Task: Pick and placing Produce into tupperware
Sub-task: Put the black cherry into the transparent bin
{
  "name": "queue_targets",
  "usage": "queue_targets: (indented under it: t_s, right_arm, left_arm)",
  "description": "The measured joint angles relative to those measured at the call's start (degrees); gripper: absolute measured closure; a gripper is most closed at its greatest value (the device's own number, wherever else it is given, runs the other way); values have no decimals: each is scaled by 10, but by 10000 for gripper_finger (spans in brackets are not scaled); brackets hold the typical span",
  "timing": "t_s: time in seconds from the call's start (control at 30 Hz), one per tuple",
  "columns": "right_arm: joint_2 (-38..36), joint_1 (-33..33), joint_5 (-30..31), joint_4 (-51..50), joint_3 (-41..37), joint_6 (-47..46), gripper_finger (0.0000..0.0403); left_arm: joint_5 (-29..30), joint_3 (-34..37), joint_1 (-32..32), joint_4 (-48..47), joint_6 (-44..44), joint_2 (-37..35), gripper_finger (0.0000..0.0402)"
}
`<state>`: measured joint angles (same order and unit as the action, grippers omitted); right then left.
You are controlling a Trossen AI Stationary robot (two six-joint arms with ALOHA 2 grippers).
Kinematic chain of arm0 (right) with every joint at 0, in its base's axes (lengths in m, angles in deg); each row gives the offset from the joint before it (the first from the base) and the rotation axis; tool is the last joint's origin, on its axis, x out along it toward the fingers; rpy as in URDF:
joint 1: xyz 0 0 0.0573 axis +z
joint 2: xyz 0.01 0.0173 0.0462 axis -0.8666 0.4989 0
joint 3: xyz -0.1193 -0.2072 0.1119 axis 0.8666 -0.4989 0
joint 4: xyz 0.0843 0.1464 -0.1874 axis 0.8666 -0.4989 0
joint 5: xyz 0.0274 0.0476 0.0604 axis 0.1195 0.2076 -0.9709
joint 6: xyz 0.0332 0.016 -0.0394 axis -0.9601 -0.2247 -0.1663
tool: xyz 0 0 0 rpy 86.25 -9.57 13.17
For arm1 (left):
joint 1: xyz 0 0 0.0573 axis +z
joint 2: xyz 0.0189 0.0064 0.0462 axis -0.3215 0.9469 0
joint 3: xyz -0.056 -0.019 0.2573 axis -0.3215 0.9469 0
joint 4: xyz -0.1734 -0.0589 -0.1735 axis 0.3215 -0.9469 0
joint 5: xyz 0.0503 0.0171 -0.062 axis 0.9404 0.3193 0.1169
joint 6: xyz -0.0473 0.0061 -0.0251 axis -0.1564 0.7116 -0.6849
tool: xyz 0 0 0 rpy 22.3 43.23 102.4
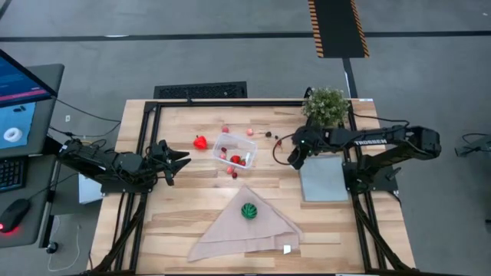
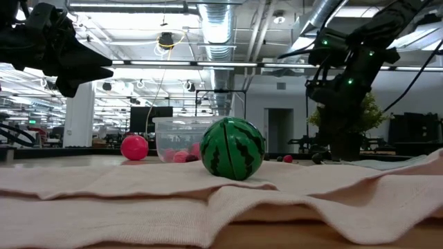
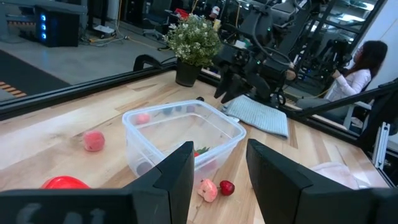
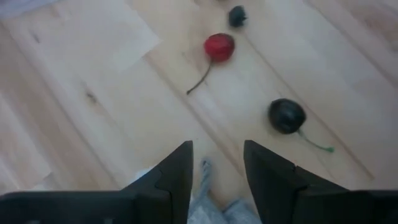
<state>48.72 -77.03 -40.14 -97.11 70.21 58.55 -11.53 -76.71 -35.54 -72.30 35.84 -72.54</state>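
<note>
High view: clear tupperware (image 1: 235,149) at surface centre, holding red and pink produce bits (image 1: 238,159). Red pepper (image 1: 200,142) at its 9 o'clock, striped green ball (image 1: 248,210) on beige cloth (image 1: 245,230) at 6. Left gripper (image 1: 175,162) fingers apart, empty. Right gripper (image 1: 294,161) fingers apart above cherries (image 4: 219,46).

Right tool (image 1: 294,161) pointing down, fingers apart, empty. Left tool (image 1: 184,159) raised, fingers parted, empty.

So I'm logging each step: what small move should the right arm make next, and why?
Probably lower the right gripper onto the red cherry: its fingers stand apart with nothing between them, the cherry lies on bare wood just ahead, and the tupperware is nearby.
</note>
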Motion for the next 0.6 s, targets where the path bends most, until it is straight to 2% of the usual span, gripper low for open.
queue_targets:
  t_s: [0.13, 0.3, 0.43, 0.6]
  right_arm:
    - [0, 16, 3, 0, 0, 9, 179]
    - [0, 11, 8, -7, 3, 70, 117]
    - [0, 3, 2, -45, 34, 131, 98]
    - [9, -17, 1, -109, 91, 152, 96]
  left_arm:
    - [0, 0, 0, 0, 0, 0, 263]
    - [0, 0, 0, 0, 0, 0, 263]
    - [1, 0, 0, 0, 2, 0, 263]
    - [5, 0, 0, 0, 4, 0, 263]
